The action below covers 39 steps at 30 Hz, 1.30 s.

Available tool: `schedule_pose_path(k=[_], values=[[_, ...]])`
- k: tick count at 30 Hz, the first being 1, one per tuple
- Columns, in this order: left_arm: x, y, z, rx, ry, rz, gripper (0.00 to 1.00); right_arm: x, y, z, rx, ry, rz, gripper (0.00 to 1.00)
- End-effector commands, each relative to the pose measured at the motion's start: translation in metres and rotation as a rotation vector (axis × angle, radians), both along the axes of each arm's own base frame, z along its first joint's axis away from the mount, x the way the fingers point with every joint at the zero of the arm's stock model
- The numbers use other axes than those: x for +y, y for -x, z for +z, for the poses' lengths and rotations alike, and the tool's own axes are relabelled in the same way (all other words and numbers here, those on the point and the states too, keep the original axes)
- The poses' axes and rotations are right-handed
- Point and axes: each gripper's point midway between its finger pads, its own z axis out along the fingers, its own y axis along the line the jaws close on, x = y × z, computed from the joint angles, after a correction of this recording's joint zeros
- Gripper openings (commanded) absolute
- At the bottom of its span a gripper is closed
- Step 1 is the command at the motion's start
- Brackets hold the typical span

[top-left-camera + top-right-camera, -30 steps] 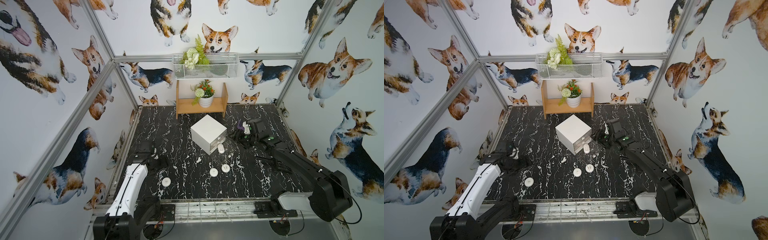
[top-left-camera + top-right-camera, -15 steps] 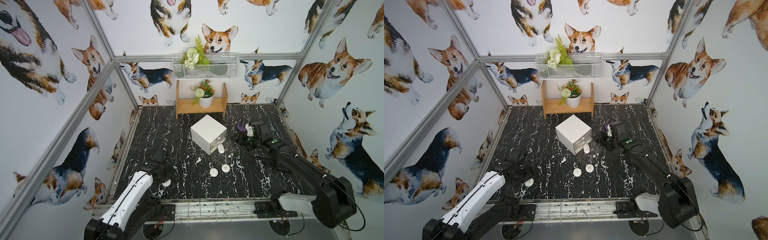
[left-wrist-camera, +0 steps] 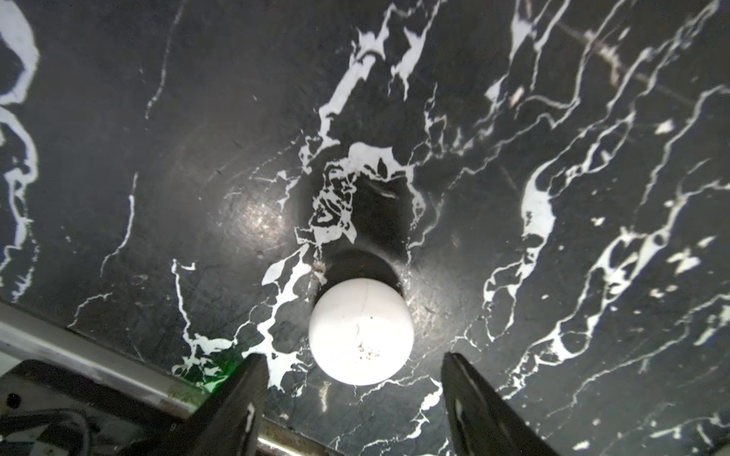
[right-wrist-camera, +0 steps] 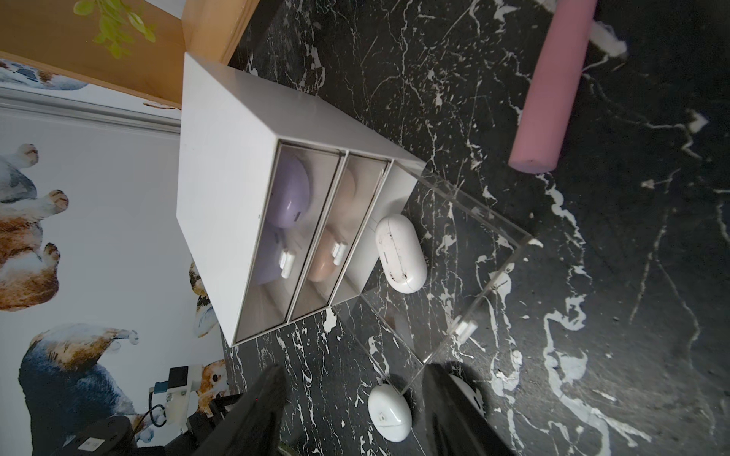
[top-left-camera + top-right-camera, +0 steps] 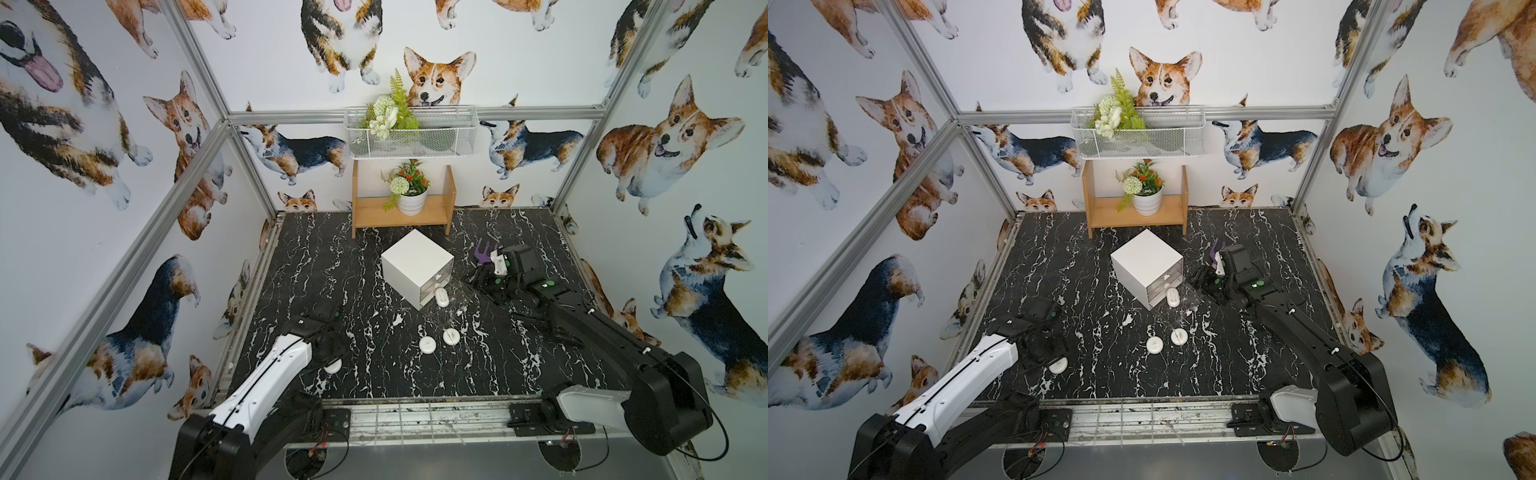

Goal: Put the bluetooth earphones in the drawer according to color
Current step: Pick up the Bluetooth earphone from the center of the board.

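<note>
- Left hand is open; its two fingers stand on either side of a white earphone case that lies on the worktop, and they do not touch it.
- Right hand is also open and holds nothing; it hovers near the pulled-out bottom drawer.
- One stored white case lies in this clear tray.
- On the cabinet both upper drawers are shut, with lilac cases in the top one and pink cases in the middle one.
- A second loose case and a third loose case lie in front of the tray.
- My judgement: the sorting is mostly done. Three white cases remain, then the drawer must be closed.
</note>
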Motion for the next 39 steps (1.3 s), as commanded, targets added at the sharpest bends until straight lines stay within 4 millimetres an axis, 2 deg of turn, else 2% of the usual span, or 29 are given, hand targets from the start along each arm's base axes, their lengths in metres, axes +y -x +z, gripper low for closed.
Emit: schedule_pose_path(k=[1,7,14,22,31,36,39], values=[[-0.004,0.0,-0.005,0.007,-0.004,0.012,0.74,0.002,-0.002,0.002,-0.022,-0.006,0.022,0.61],[-0.004,0.004,-0.009,0.025,-0.02,0.012,0.71,0.001,-0.003,0.003,-0.025,-0.009,0.027,0.61],[-0.002,0.003,-0.011,0.039,-0.037,0.02,0.7,-0.001,-0.003,0.003,-0.025,-0.016,0.03,0.61],[-0.007,-0.002,-0.023,0.043,-0.023,0.031,0.7,-0.007,-0.002,0.0,-0.021,-0.016,0.024,0.61],[-0.01,0.001,-0.036,0.056,-0.006,0.039,0.68,-0.012,-0.002,-0.001,-0.019,-0.02,0.017,0.6],[-0.011,-0.001,-0.041,0.052,-0.002,0.036,0.61,-0.015,-0.001,0.002,-0.025,-0.02,0.01,0.6],[-0.012,-0.002,-0.043,0.05,0.005,0.031,0.53,-0.017,0.001,0.004,-0.027,-0.015,0.008,0.6]])
